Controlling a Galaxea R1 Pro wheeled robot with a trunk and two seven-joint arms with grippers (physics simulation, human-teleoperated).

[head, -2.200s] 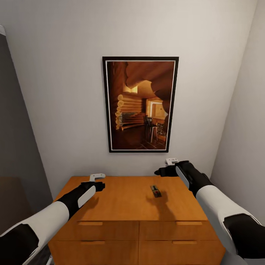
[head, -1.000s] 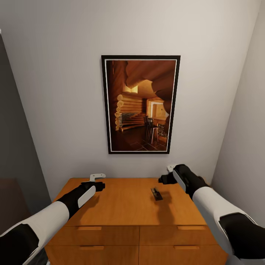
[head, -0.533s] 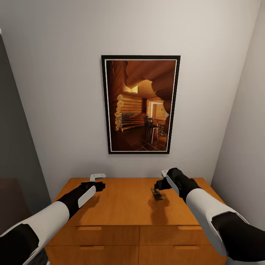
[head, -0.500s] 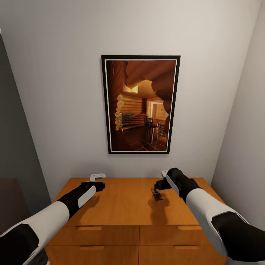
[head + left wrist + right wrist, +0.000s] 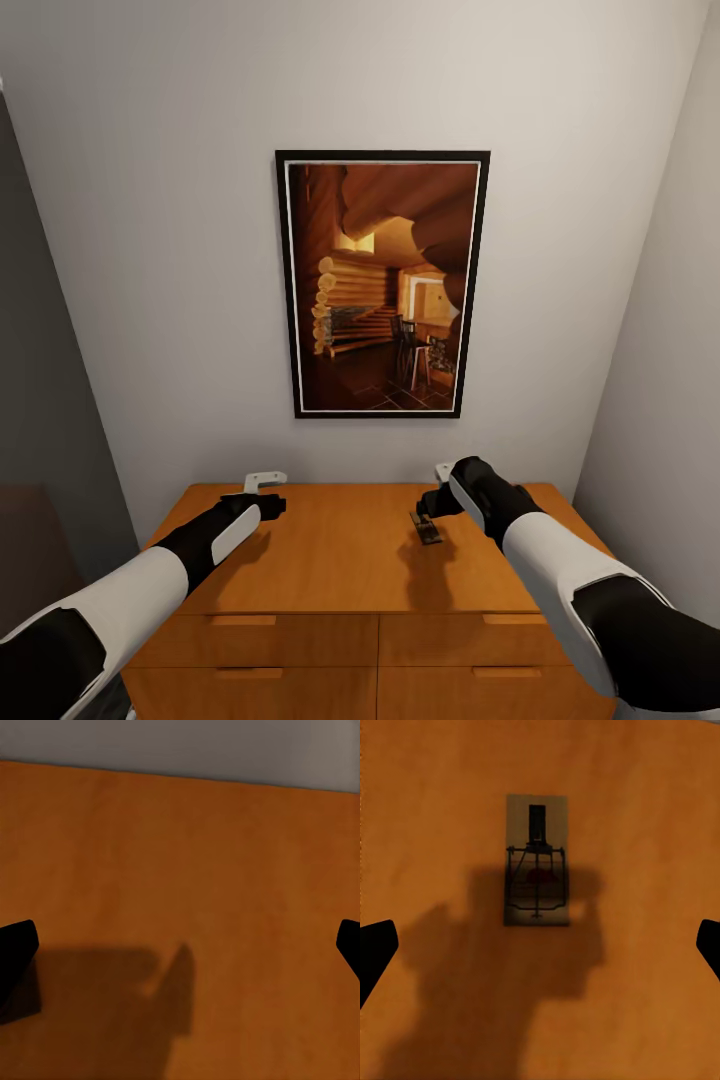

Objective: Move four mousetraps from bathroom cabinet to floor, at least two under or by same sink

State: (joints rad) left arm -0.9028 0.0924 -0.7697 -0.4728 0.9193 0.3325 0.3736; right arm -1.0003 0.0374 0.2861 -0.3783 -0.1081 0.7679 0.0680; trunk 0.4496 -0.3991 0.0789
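Note:
One mousetrap (image 5: 425, 527), a small tan board with dark wire and a reddish bit, lies flat on the right half of the orange-brown cabinet (image 5: 340, 560) top. My right gripper (image 5: 432, 503) hovers just above it and slightly toward the wall. In the right wrist view the mousetrap (image 5: 536, 862) sits ahead of the right gripper (image 5: 540, 952), whose black fingertips (image 5: 375, 952) stand wide apart, open and empty. My left gripper (image 5: 268, 503) hangs over the cabinet's left half. In the left wrist view the left gripper (image 5: 180, 949) is open over bare wood (image 5: 187, 870).
A framed picture (image 5: 382, 283) of a log interior hangs on the white wall behind the cabinet. Another wall closes in at the right (image 5: 670, 350). Drawer fronts with bar handles (image 5: 245, 620) face me below the top. A dark panel (image 5: 40, 400) stands at the left.
My right arm has moved left and lower, from beside the mousetrap to just over it. The left arm has stayed still. The view shifted slightly at first.

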